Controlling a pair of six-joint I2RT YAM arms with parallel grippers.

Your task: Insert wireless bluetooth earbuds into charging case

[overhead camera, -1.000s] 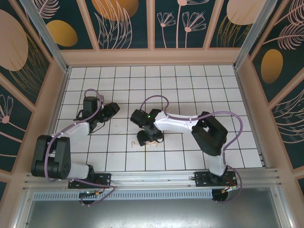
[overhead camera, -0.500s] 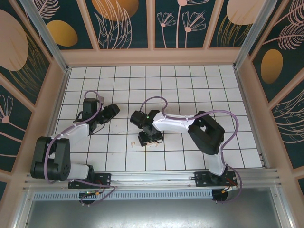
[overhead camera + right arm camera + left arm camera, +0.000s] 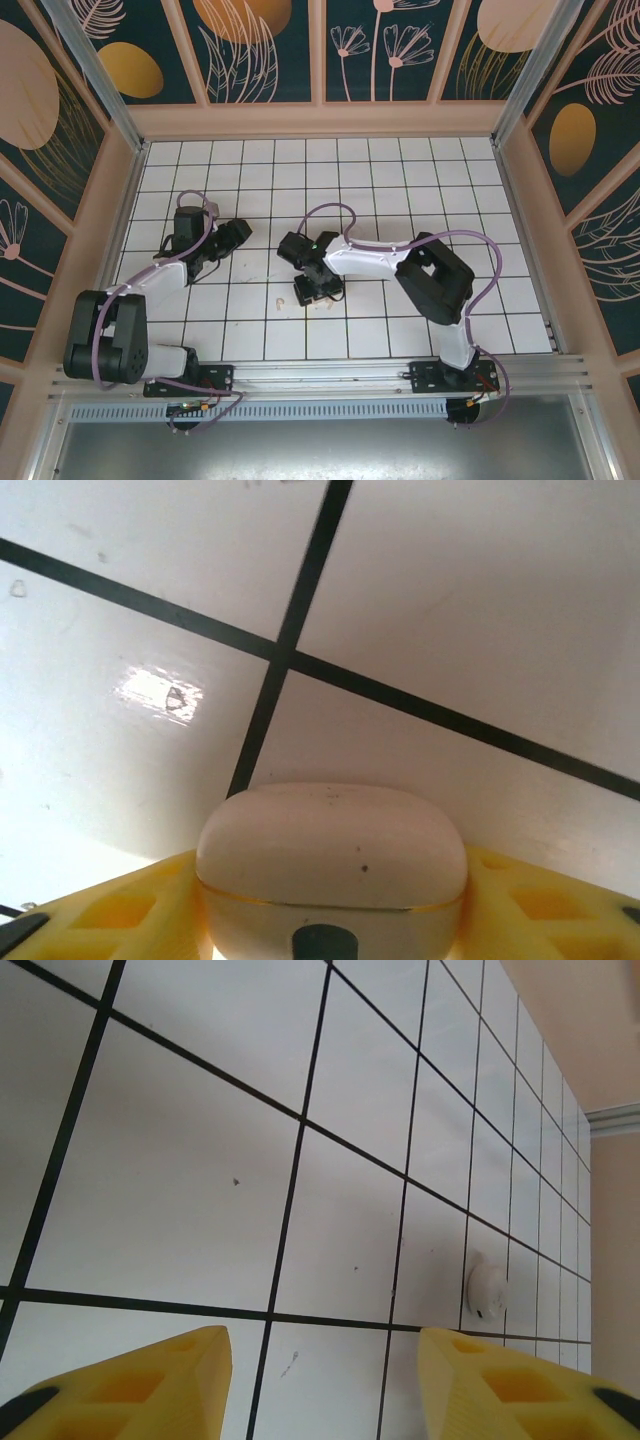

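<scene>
Clamping the closed charging case (image 3: 332,852) in my right claw (image 3: 330,910), left claw (image 3: 320,1385) wide, empty, I judge the loose earbud (image 3: 487,1291) not inserted yet.

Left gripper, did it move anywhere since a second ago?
No. The left gripper is over the same white floor tiles as a second ago, and it lines up with the same black grid lines in the top view.
</scene>
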